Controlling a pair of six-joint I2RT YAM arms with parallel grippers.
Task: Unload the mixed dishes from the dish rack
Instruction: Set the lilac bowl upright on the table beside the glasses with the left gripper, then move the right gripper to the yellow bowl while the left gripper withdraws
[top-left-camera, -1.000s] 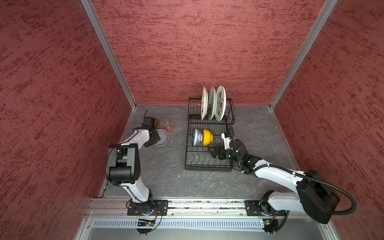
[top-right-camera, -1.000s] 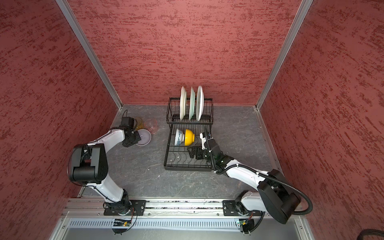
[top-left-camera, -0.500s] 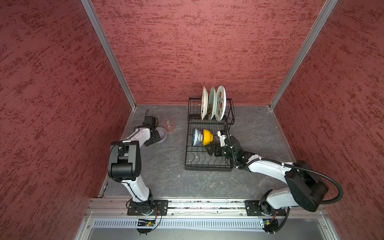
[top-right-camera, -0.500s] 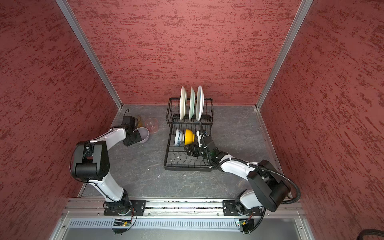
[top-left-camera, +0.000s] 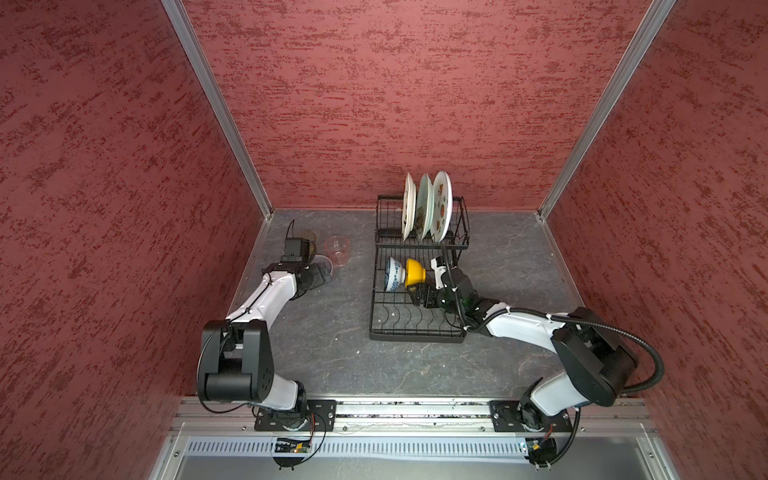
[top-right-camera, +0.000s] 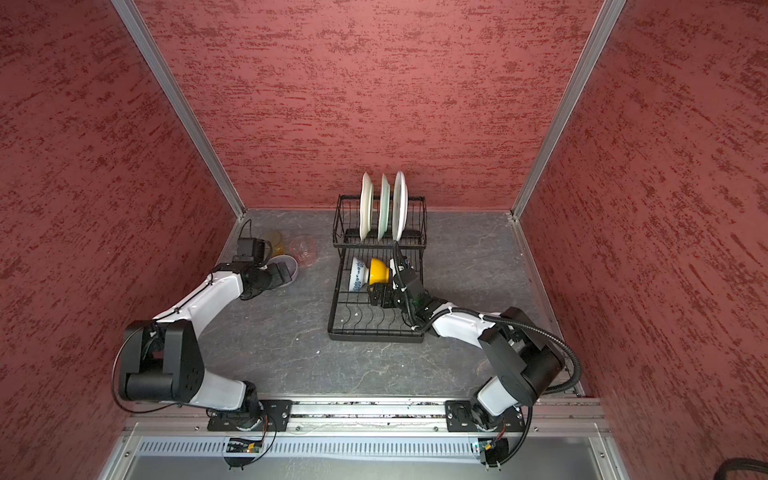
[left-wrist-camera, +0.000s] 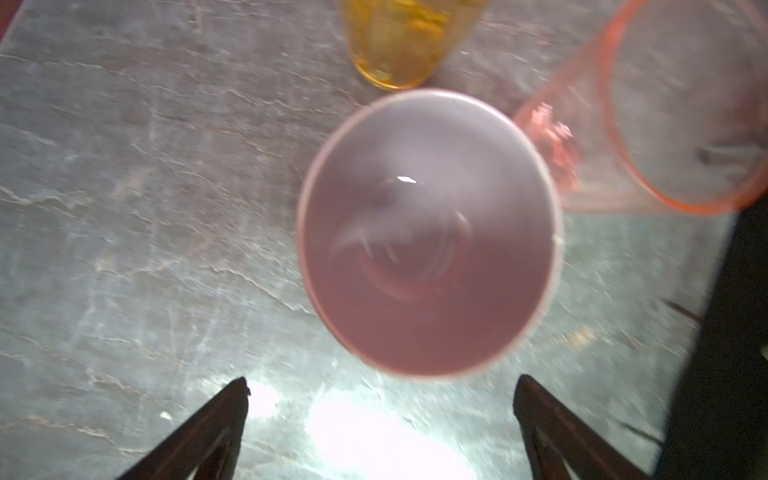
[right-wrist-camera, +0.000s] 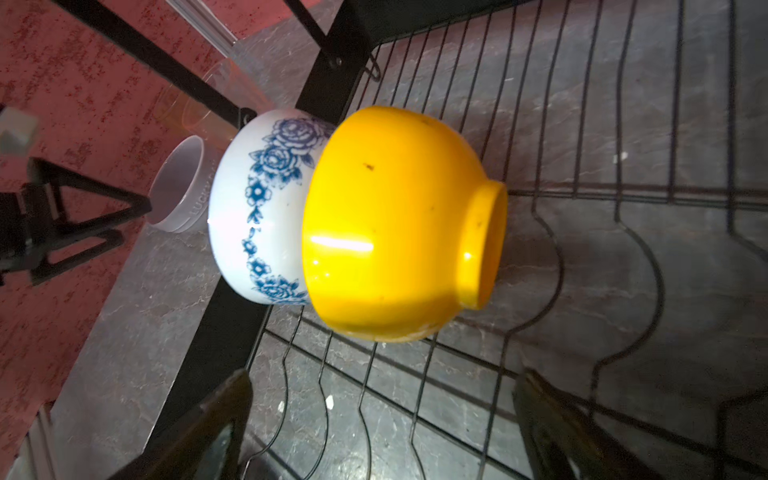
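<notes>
**Both top views.** Black wire dish rack (top-left-camera: 415, 337) (top-right-camera: 374, 337) at one o'clock on the grey table (top-left-camera: 332, 353). Three plates (top-left-camera: 424, 206) (top-right-camera: 383, 208) upright in the raised back tier. Blue-white bowl (top-left-camera: 394, 274) and yellow bowl (top-left-camera: 414, 272) on their sides, touching, at the flat tier's eleven o'clock corner. Right gripper (top-left-camera: 417, 296) at the yellow bowl's six o'clock. Amber glass (top-left-camera: 307, 239), pinkish glass (top-left-camera: 337, 250) and pale pink bowl (top-left-camera: 326, 262) at the table's eleven o'clock. Left gripper (top-left-camera: 322, 276) at that bowl's seven o'clock.

**Left wrist view.** Pale pink bowl (left-wrist-camera: 428, 232) upright on the table, both glasses just beyond it. Left gripper (left-wrist-camera: 382, 380) with jaws wide apart, clear of the bowl.

**Right wrist view.** Yellow bowl (right-wrist-camera: 395, 220) against the blue-white bowl (right-wrist-camera: 257, 208) on the rack wires. Right gripper (right-wrist-camera: 382, 378) spread wide, short of the yellow bowl and gripping nothing.
</notes>
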